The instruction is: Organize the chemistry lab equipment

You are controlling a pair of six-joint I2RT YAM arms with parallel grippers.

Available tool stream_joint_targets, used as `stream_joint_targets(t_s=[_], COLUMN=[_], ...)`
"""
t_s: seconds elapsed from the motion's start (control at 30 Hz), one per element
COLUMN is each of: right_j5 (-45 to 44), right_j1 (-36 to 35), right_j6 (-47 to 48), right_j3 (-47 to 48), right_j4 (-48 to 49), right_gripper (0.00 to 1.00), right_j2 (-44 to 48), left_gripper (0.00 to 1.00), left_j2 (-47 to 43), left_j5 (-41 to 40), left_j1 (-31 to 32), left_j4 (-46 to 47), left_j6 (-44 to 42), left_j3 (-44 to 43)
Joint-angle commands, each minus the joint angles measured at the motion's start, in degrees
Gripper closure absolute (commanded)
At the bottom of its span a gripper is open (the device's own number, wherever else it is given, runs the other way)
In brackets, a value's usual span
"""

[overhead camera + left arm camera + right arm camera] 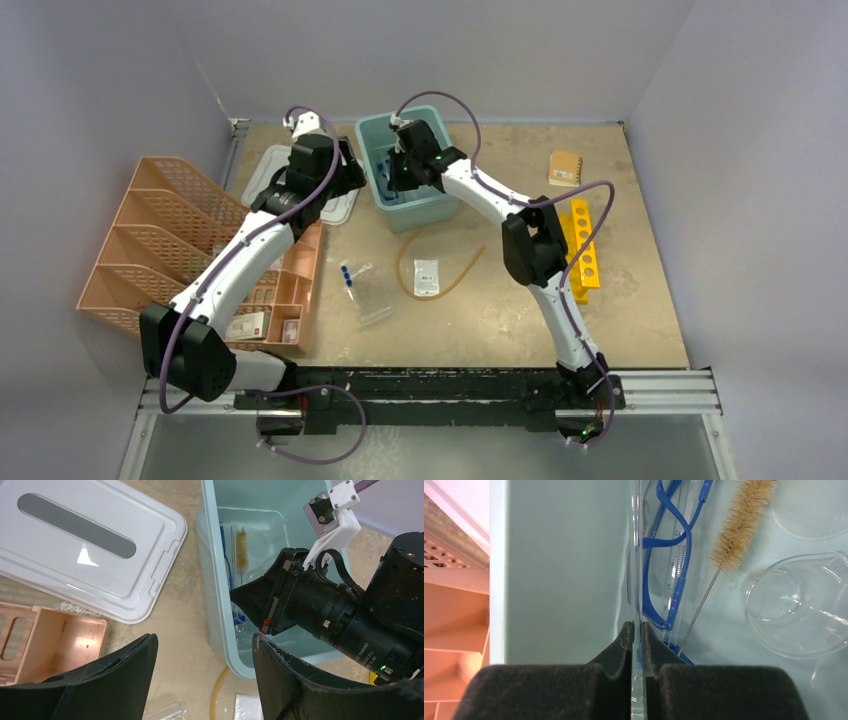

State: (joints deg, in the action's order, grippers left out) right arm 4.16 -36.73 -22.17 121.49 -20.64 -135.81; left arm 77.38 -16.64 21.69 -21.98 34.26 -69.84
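Right wrist, right gripper [636, 628] in bin [564, 555], pinching glass rod [637, 540]

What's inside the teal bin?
Blue-framed safety glasses, a bristle brush, a clear glass beaker and a thin glass rod pinched by the right tool. The tool hides part of the bin.

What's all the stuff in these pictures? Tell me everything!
bin: one, teal, back middle
lid: one, white, beside bin
organizer trays: two, peach, left
safety glasses: one, blue-framed, in bin
brush: one, tan, in bin
glass dishes: two, clear, in bin
glass rod: one, clear, in bin
tubing: one, amber, middle
packet: one, white, within tubing's curve
tubes: few, blue-capped, near trays
rack: one, yellow, right
notebook: one, brown, back right
left gripper: black, open, above table
right gripper: black, shut on glass rod
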Motion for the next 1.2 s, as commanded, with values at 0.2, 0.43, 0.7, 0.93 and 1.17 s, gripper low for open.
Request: stream_joint_targets(t_s=[0.2, 0.43, 0.7, 0.93, 1.17], right_j5=[2.3, 2.1, 1.8, 0.3, -3.0], right_j1=[0.0, 0.1, 0.1, 0.1, -0.1], right_j6=[-2.0, -2.3, -2.7, -2.5, 1.5], right_j3=[3.1, 4.0, 1.5, -7.4, -34.0], right_j4=[0.7, 0.3, 0.4, 2.8, 9.8], right_gripper=[0.86, 0.78, 0.63, 0.53, 0.47], right_j2=[-1.4, -0.9, 5.7, 18.0, 37.7], left_gripper=[0.32, 0.32, 0.32, 0.32, 0.32], left_j2=[-0.9, -1.9, -3.6, -5.3, -7.2], left_j5=[0.1, 0.4, 0.4, 0.1, 1.8], left_j1=[-0.5, -0.5, -0.5, -0.5, -0.5], left_j4=[1.4, 1.5, 1.0, 0.6, 2.6], left_j6=[-0.5, -0.3, 0.0, 0.9, 2.6], left_j3=[-1.8, -1.5, -1.5, -0.7, 2.5])
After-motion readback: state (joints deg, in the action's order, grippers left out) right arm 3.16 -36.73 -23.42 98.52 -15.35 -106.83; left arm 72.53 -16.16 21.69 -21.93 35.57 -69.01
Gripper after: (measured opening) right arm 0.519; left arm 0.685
